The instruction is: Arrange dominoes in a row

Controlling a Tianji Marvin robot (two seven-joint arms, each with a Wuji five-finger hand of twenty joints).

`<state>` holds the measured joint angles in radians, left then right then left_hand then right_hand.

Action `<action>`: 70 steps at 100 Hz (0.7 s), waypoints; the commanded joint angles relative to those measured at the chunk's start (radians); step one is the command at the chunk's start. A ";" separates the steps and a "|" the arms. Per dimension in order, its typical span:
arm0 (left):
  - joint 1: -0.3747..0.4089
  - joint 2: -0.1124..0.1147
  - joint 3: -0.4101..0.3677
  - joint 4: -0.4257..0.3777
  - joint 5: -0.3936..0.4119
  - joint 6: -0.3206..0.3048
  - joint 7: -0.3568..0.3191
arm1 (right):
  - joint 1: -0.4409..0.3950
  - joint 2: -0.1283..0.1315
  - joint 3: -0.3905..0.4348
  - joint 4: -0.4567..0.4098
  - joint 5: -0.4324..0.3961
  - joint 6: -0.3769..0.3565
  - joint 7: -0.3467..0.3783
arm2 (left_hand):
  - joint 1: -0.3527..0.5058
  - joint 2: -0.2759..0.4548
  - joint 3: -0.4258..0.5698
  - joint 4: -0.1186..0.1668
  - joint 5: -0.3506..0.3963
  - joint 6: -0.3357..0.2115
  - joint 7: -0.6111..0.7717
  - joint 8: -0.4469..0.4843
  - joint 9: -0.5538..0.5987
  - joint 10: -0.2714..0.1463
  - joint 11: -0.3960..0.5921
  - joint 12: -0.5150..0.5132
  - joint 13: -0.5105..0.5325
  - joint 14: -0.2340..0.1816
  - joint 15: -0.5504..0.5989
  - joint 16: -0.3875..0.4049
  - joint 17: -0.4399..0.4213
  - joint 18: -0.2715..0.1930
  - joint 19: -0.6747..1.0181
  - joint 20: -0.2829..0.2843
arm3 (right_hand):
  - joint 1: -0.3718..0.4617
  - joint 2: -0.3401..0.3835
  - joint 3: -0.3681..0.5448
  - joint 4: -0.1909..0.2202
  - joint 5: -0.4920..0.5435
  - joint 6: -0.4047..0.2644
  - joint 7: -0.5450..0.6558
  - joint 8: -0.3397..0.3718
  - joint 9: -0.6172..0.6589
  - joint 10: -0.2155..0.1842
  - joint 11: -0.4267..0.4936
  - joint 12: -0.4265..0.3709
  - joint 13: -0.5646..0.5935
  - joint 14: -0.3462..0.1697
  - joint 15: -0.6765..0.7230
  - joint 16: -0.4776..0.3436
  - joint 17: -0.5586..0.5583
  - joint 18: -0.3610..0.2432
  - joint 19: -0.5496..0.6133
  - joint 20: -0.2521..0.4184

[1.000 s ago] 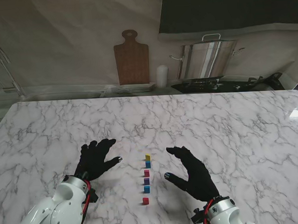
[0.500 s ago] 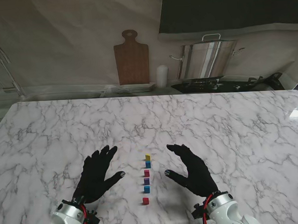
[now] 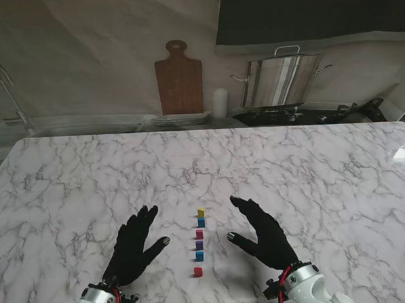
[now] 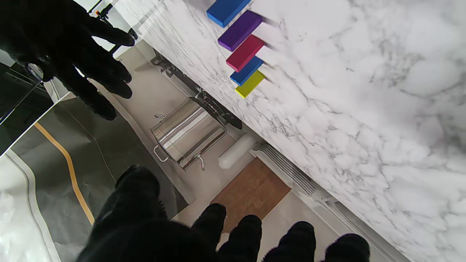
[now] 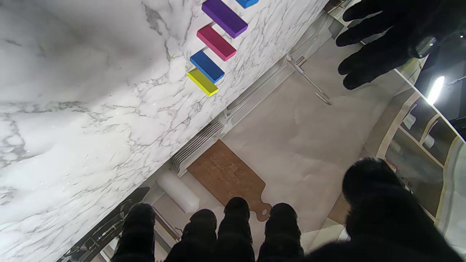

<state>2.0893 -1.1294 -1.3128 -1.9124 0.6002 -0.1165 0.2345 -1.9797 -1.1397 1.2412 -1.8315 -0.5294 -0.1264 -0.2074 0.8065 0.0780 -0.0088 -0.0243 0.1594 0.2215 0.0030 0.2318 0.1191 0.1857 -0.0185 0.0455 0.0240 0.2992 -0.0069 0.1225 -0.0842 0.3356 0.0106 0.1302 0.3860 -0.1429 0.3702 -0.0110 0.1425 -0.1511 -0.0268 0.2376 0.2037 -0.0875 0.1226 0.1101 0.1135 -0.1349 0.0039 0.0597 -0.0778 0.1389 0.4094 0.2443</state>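
Note:
Several small dominoes stand in a row running away from me in the middle of the marble table: a yellow one farthest, then blue, red, purple, blue, and a red one nearest, set a little apart. My left hand is open to the left of the row, fingers spread, holding nothing. My right hand is open to the right of the row, also holding nothing. The wrist views show the yellow domino at the row's end.
Beyond the table's far edge stand a wooden cutting board, a white cylinder, a steel pot and a stack of plates.
My left hand has pulled back toward me and turned more upright beside the row. My right hand has shifted only slightly. The dominoes have not moved.

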 commanded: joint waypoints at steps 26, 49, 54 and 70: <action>0.048 -0.006 -0.021 -0.029 0.002 -0.017 -0.015 | -0.021 -0.001 0.000 0.016 0.009 -0.044 -0.011 | 0.031 0.053 -0.008 0.023 -0.026 -0.017 -0.024 -0.030 -0.041 -0.026 -0.019 -0.019 -0.028 -0.032 -0.016 -0.034 0.006 -0.011 -0.030 -0.035 | -0.042 0.037 -0.018 -0.023 0.018 -0.030 -0.017 -0.046 -0.025 -0.017 -0.015 -0.005 -0.025 -0.027 -0.023 -0.005 -0.020 -0.028 -0.024 0.009; 0.063 -0.005 -0.022 -0.042 0.001 -0.019 -0.016 | -0.018 -0.002 -0.005 0.024 0.007 -0.055 -0.019 | 0.042 0.055 -0.010 0.023 -0.026 -0.018 -0.025 -0.039 -0.041 -0.027 -0.020 -0.023 -0.028 -0.036 -0.017 -0.040 0.007 -0.013 -0.030 -0.043 | -0.037 0.035 -0.017 -0.021 0.017 -0.030 -0.013 -0.051 -0.027 -0.012 -0.010 -0.002 -0.024 -0.026 -0.022 -0.001 -0.020 -0.029 -0.023 0.018; 0.063 -0.004 -0.021 -0.042 0.001 -0.020 -0.019 | -0.017 -0.002 -0.005 0.024 0.009 -0.055 -0.019 | 0.043 0.055 -0.010 0.023 -0.026 -0.018 -0.025 -0.040 -0.041 -0.027 -0.020 -0.024 -0.028 -0.036 -0.017 -0.041 0.007 -0.014 -0.031 -0.045 | -0.036 0.035 -0.017 -0.021 0.017 -0.031 -0.012 -0.052 -0.026 -0.013 -0.009 -0.002 -0.024 -0.026 -0.021 0.000 -0.020 -0.029 -0.022 0.020; 0.067 -0.004 -0.022 -0.044 0.002 -0.020 -0.020 | -0.017 -0.003 -0.004 0.025 0.014 -0.056 -0.021 | 0.045 0.055 -0.011 0.023 -0.026 -0.017 -0.025 -0.044 -0.041 -0.027 -0.020 -0.025 -0.028 -0.037 -0.018 -0.045 0.007 -0.013 -0.031 -0.050 | -0.034 0.034 -0.016 -0.020 0.017 -0.031 -0.010 -0.052 -0.026 -0.012 -0.007 -0.001 -0.022 -0.026 -0.020 0.002 -0.020 -0.031 -0.022 0.024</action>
<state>2.1473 -1.1323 -1.3378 -1.9505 0.6021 -0.1318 0.2283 -1.9936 -1.1407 1.2378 -1.8108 -0.5187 -0.1798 -0.2263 0.8285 0.0781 -0.0088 -0.0242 0.1594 0.2215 0.0025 0.2075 0.1088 0.1825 -0.0223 0.0343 0.0238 0.2968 -0.0090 0.0995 -0.0840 0.3357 0.0105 0.1058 0.3748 -0.1432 0.3617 -0.0110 0.1426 -0.1510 -0.0271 0.2125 0.2036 -0.0875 0.1222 0.1096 0.1133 -0.1349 0.0039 0.0597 -0.0792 0.1389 0.4085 0.2543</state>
